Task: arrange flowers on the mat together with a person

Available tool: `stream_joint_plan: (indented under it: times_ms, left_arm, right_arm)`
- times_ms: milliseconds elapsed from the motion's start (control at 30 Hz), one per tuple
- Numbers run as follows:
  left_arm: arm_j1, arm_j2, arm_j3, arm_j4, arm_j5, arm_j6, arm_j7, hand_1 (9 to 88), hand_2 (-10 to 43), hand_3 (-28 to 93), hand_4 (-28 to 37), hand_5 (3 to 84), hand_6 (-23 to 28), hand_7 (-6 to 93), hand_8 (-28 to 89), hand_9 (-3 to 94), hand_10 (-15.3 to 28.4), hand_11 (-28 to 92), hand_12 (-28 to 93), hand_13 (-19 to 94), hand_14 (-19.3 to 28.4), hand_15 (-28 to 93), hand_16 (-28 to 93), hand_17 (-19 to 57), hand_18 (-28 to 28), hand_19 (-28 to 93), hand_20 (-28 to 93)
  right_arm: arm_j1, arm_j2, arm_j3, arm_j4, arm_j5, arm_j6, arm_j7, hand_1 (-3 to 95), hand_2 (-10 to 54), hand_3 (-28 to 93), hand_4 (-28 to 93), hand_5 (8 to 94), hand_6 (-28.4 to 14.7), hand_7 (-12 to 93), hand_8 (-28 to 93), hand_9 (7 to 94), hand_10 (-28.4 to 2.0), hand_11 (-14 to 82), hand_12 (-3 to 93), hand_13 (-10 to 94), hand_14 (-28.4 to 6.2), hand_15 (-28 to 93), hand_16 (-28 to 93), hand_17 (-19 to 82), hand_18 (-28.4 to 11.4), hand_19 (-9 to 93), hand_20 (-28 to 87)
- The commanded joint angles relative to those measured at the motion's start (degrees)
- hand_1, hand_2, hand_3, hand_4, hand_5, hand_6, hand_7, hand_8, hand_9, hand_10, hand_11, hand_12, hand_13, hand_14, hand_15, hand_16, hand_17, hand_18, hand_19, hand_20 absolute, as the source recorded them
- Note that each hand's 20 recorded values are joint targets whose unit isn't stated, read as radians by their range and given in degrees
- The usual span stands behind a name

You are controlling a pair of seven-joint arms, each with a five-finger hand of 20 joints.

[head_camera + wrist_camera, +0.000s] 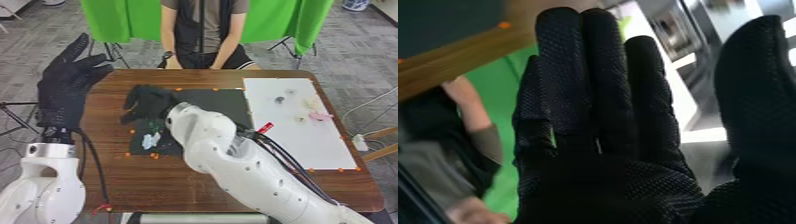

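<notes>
pale blue-white flower (151, 140), ruffled petals, is lying on the dark matte mat (228, 101), near its left edge. probably weighing little, bending softly, creasing easily; i'd be pinching low at the base, sparing petals. pink crinkly flower (320, 116) is resting on the smooth white rectangular mat (311, 147). my black textured-glove right hand (152, 103) is hovering by the dark mat's far left corner, fingers straight, thumb wide, holding nothing. brown wood-grain table (133, 187) is supporting both mats.

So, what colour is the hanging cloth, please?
The cloth is green, seen best in the head view.
</notes>
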Motion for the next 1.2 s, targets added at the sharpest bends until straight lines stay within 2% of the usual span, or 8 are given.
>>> stream_joint_plan:
  times_ms: [33,333,500,567,667,767,933,1200]
  left_arm:
    - [8.19,-1.77,-3.68,1.04,-0.91,3.95,0.54,21.3,6.6,76,-27.9,36.4,7.5,6.1,-6,38.3,19.7,24,13,31,26.7,52,-6,-3.7,28.0,67,2]
    - [12.33,-4.77,-6.06,0.54,-0.08,2.21,-0.97,20.9,6.6,76,-28.2,37.4,7.9,5.8,-7,38.3,19.6,24,12,30,26.8,52,-7,-4.8,27.3,62,6]
    - [10.95,-7.18,-6.31,1.54,0.18,-0.39,-2.04,20.9,6.6,76,-28.2,39.6,8.3,5.5,-7,38.9,19.3,23,12,30,26.6,51,-7,-5.7,26.2,60,6]
    - [11.19,-8.93,-7.40,1.35,-0.35,-2.54,-3.29,20.9,6.7,76,-28.3,40.1,8.4,5.3,-7,39.4,19.0,23,12,30,26.3,50,-7,-5.7,26.2,59,7]
    - [11.62,-13.40,-11.41,1.24,-0.33,-11.12,-8.88,20.7,6.7,76,-28.3,40.1,8.6,4.4,-6,39.0,18.5,20,11,30,26.3,47,-6,-4.9,27.7,60,9]
    - [11.00,-13.02,-10.92,1.60,0.60,-10.56,-8.70,20.4,6.8,75,-28.3,40.3,9.2,3.4,-6,38.6,18.4,19,11,30,26.2,45,-6,-4.1,28.3,60,10]
    - [12.14,-11.38,-8.79,1.75,-1.21,-5.40,-4.00,20.4,6.8,75,-28.3,39.6,8.5,3.5,-6,38.7,18.4,18,11,30,26.4,45,-5,-4.0,28.3,60,11]
    - [13.34,-11.24,-6.86,1.68,0.97,-3.68,-4.94,20.3,6.7,76,-28.3,39.2,8.0,4.1,-6,39.4,18.6,19,11,31,26.5,47,-5,-4.7,27.8,59,11]
  right_arm:
    - [-12.55,-2.13,21.75,-8.76,29.21,-3.78,4.55,30.8,-5.1,64,-28,54.8,1.4,17,-16,64.3,-13.5,23.8,15.0,55,-13.8,49,12,9,-17.2,52,21]
    - [-29.66,2.86,38.96,-17.79,48.64,6.90,1.24,20.7,8.6,66,-26,48.7,-1.1,15,-14,54.8,-16.6,18.0,13.9,45,-17.8,40,11,5,-18.0,43,17]
    - [-38.27,3.55,44.75,-20.05,52.93,13.63,-5.98,18.7,10.8,67,-25,46.1,-0.7,14,-13,51.0,-16.3,14.9,13.3,41,-18.6,36,11,4,-17.7,40,17]
    - [-41.06,3.14,46.21,-20.64,52.81,15.30,-8.30,18.0,11.1,67,-25,43.2,-0.2,13,-13,49.3,-15.8,14.1,13.2,40,-18.7,35,11,3,-17.8,40,17]
    - [-43.54,2.51,48.14,-20.57,54.26,16.84,-9.12,17.3,11.7,68,-25,41.1,0.0,12,-12,48.3,-15.8,13.0,13.0,40,-18.8,33,12,3,-17.6,39,17]
    - [-46.79,2.04,50.11,-21.12,54.64,17.59,-10.42,16.5,12.6,68,-26,40.1,0.1,12,-12,48.0,-15.9,12.5,13.1,39,-19.0,33,12,3,-17.7,39,17]
    - [-49.85,2.00,51.25,-21.47,54.62,18.81,-11.64,15.9,13.0,69,-26,38.8,0.7,11,-12,47.8,-15.9,12.4,13.3,39,-19.2,33,13,3,-17.8,39,17]
    - [-53.93,4.30,51.60,-21.73,53.73,20.95,-15.10,16.0,12.5,69,-26,40.6,0.9,13,-12,49.0,-15.6,13.1,13.7,38,-18.9,32,13,2,-17.7,37,17]
